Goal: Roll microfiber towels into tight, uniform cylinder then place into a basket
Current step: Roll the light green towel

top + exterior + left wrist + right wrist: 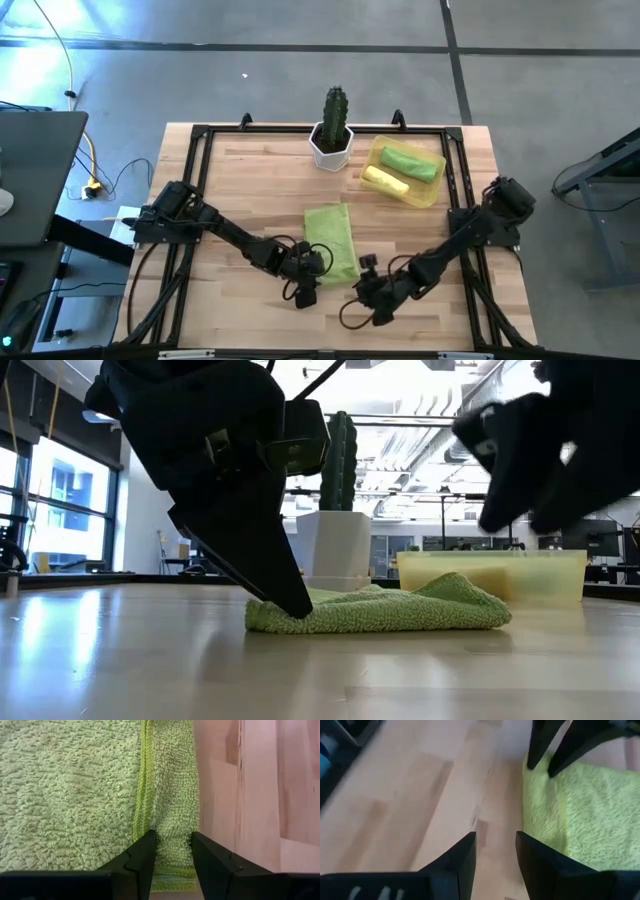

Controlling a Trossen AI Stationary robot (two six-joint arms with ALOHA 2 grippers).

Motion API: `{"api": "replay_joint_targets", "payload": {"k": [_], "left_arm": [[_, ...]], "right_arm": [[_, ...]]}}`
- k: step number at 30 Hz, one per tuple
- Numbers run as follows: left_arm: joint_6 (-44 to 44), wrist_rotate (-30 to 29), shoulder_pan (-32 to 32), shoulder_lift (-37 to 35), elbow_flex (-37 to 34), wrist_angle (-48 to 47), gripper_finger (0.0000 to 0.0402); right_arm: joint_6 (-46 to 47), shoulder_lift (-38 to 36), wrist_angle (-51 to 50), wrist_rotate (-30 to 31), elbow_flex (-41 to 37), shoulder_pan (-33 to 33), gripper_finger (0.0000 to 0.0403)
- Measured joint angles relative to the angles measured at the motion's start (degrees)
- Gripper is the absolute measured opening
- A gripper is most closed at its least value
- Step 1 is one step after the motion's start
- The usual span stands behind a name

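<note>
From above, you see a folded lime-green towel (332,242) mid-table, the left gripper (318,262) at its near edge and the right gripper (366,283) just beside its near right corner. The basket (436,192) by the cactus pot (331,148) holds a rolled green towel (411,162) and a rolled yellow towel (384,181). At table height, your left gripper's fingers (285,585) press into the towel's end. Through the left wrist, the fingers stand part open on either side of a strip of the towel's hemmed edge. Through the right wrist, the fingers (462,857) stand apart over bare wood, gripping nothing.
</note>
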Motion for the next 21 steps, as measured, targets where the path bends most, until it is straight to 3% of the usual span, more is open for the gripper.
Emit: {"api": "replay_joint_targets", "payload": {"k": [4,10,21], "left_arm": [[-0.2,0.0,0.0,0.0,0.0,0.0,0.012],[-0.2,-0.1,0.0,0.0,0.0,0.0,0.012],[-0.2,-0.5,0.0,0.0,0.0,0.0,0.012]], "right_arm": [[-4.7,2.8,-0.1,0.7,0.0,-0.2,0.0129],[-7.1,4.6,0.0,6.5,0.0,-1.6,0.0129],[-5.9,7.4,-3.2,4.6,0.1,-5.6,0.0129]]}}
